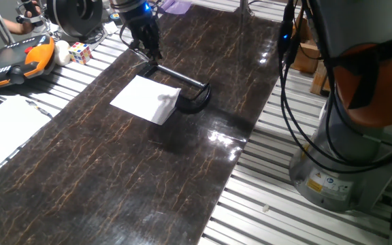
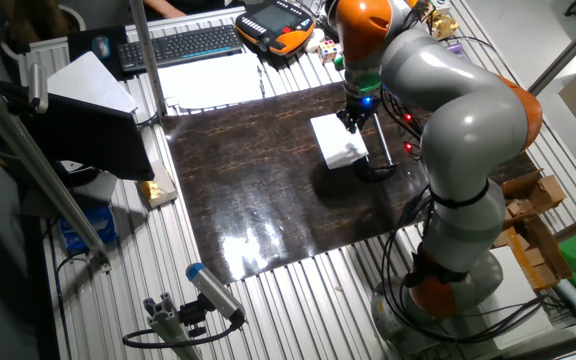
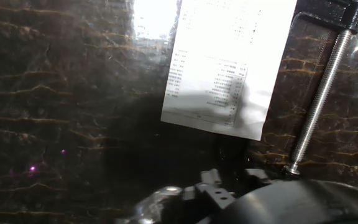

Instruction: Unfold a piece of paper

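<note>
Paper [image 1: 146, 99] lies flat on the dark marble-look desk [image 1: 114, 177], mid-desk, folded over; faint print shows through in the hand view [image 3: 229, 62]. One corner sits just beside or under the black clamp [image 1: 194, 99], whose screw rod [image 3: 319, 106] runs along the paper's edge. Can't tell if the clamp pins the paper or only lies next to it; if it pins it, that would hold the sheet while a flap is lifted.

Tool [image 1: 148, 51] hovers above the desk just past the paper's far edge, near the rod end, not touching the paper. The hand view shows only the tool's blurred body at the bottom of the picture, and the fixed views are too small, so open or closed: cannot tell. Nothing seen held.

Judgement: approach or pre-grasp stage, unfolding not yet done; paper looks like a closed rectangle. Next move likely calls for getting a fingertip under the free edge, hard on a thin sheet lying flat on a glossy desk. Risk: the sheet slides instead of lifting, or the tool knocks the clamp.

Off the mat: a Rubik's cube [image 1: 79, 52], an orange pendant [image 1: 15, 61] and a larger white sheet [image 1: 5, 129], all well apart from the paper.
</note>
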`<state>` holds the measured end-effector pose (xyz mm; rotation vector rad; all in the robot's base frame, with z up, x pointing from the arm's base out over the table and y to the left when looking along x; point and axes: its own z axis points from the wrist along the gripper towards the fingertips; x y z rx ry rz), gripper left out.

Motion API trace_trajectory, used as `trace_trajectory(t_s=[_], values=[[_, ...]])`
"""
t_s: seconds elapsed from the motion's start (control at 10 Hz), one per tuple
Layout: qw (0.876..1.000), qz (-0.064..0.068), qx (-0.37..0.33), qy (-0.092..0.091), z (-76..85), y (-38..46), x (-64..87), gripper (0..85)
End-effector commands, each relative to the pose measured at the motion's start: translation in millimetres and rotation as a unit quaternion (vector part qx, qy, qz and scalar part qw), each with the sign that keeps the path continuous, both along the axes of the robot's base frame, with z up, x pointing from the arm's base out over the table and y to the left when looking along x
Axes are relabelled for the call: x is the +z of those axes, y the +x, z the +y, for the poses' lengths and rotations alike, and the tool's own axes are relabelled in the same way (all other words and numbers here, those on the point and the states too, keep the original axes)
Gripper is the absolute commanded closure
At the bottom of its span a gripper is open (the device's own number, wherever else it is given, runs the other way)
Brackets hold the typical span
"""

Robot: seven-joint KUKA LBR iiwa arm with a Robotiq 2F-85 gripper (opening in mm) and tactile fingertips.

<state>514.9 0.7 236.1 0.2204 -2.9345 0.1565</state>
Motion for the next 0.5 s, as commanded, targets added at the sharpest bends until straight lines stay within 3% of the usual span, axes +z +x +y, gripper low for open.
trace_trajectory(t_s=[0.0,0.4], values=[[1.0,0.0,0.001,0.0,0.0,-0.1,-0.2,82.7],[1.0,0.002,0.001,0.001,0.1,-0.2,-0.2,82.7]])
